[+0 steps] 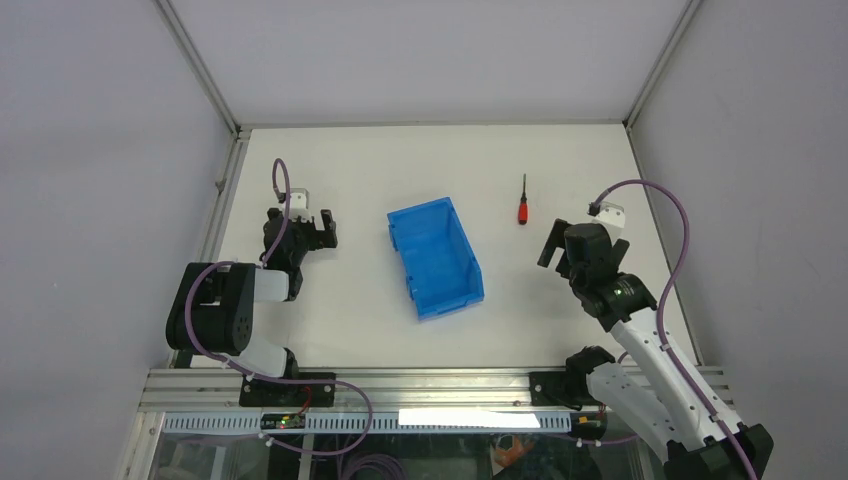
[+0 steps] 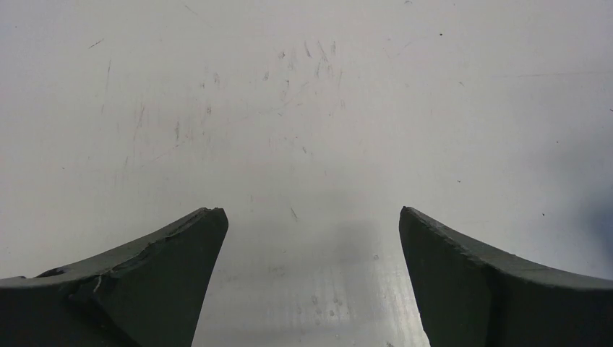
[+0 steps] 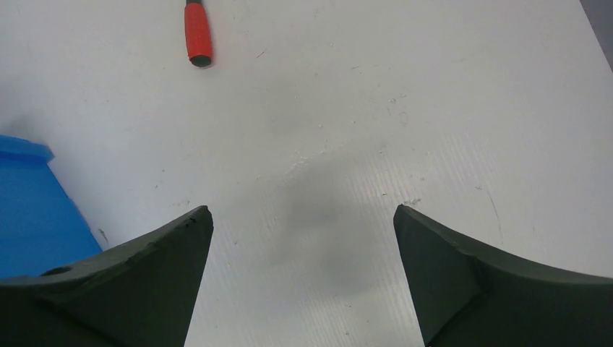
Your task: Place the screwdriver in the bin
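Observation:
The screwdriver (image 1: 522, 201), red handle and thin black shaft, lies on the white table right of the bin, shaft pointing away. Its handle shows at the top left of the right wrist view (image 3: 198, 39). The blue bin (image 1: 434, 256) stands open-topped at the table's middle; one corner shows in the right wrist view (image 3: 32, 210). My right gripper (image 1: 556, 245) is open and empty, near and right of the screwdriver, apart from it; in its own view (image 3: 301, 217) only table lies between the fingers. My left gripper (image 1: 314, 222) is open and empty left of the bin, over bare table (image 2: 311, 217).
Grey walls with metal frame posts (image 1: 200, 70) bound the table on three sides. An aluminium rail (image 1: 400, 385) with the arm bases runs along the near edge. Purple cables loop from both arms.

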`<control>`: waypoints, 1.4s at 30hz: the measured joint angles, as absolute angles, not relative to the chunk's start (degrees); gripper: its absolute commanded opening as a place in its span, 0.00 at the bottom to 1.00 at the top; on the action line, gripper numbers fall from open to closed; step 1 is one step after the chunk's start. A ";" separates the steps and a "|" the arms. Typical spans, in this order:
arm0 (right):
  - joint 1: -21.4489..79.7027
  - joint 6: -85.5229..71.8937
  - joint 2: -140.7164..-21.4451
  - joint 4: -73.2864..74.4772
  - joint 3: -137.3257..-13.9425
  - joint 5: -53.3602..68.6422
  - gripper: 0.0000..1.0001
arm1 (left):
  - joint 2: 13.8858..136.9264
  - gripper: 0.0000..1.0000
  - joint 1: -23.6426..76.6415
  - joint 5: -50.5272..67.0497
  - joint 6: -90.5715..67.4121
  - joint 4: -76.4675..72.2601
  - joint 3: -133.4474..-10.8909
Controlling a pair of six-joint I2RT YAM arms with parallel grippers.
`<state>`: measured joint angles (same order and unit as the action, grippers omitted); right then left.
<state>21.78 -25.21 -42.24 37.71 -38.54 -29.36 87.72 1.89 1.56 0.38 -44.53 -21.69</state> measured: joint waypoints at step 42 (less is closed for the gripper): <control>12.32 -15.38 -119.11 39.48 -88.77 -9.63 0.49 | 87.72 0.99 1.89 1.56 0.38 -44.53 -21.69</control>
